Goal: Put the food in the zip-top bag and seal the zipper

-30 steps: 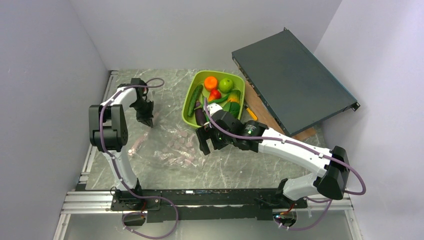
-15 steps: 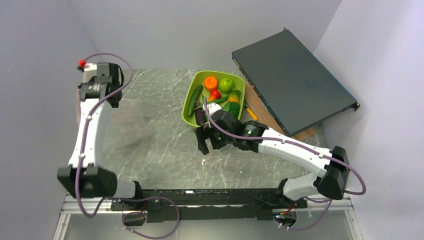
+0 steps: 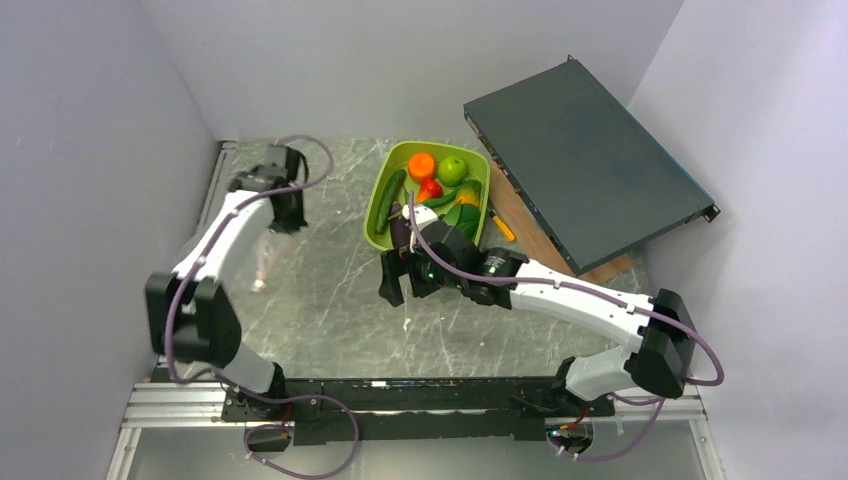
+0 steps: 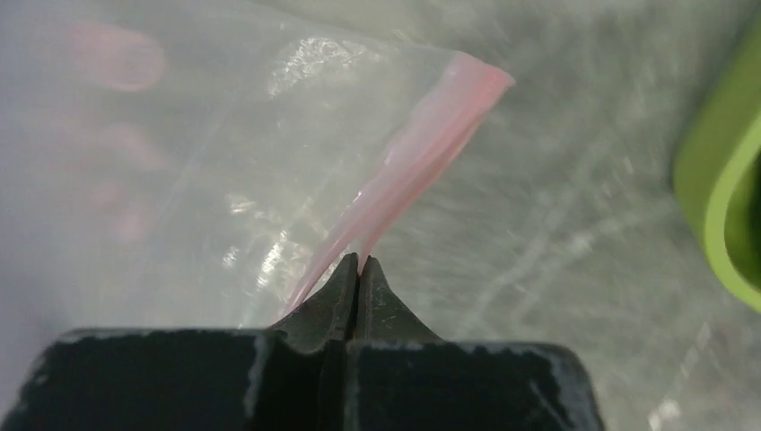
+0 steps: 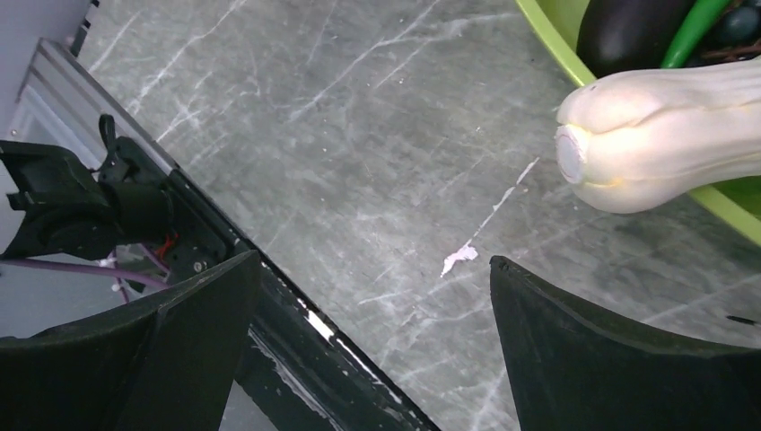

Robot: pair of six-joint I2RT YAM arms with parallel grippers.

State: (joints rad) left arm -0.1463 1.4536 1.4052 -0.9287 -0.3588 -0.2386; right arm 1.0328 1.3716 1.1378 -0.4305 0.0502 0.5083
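At the far centre of the marbled table (image 3: 330, 300): a lime-green tray (image 3: 378, 205), heaped with the food. Inside it, along the far wall, an orange (image 3: 421, 165) beside a green apple (image 3: 452, 170). Just nearer, a red pepper (image 3: 430, 188). Down the left wall, a cucumber (image 3: 390, 197). At the near corner, a purple eggplant (image 5: 628, 31), with green pods (image 5: 695, 27) and dark grapes (image 5: 740, 25) behind. Poking out over the near rim, above the tabletop: the pale bulb end of a leek (image 5: 664, 126).

Well apart from the tray, at the table's left side: the zip-top bag (image 4: 197, 162), clear and crinkly, hanging blurred below the left gripper (image 4: 359, 268). Pinched tight between that gripper's closed fingertips (image 4: 334, 296), no gap showing: the pink zipper (image 4: 422, 153), folded into a narrow peak. Through the film, marbled tabletop and faint pink blotches. No telling from these views whether the mouth is open.

Just beside the tray's near-left corner: the right gripper (image 5: 372, 269), spread wide, holding nothing, hovering over the table with a small white fleck (image 5: 459, 258) below.

To the right of the tray: a dark flat case (image 3: 590, 165) resting partly on a wooden board (image 3: 520, 220), and an orange-handled screwdriver (image 3: 503, 228) just beside the tray's right wall.
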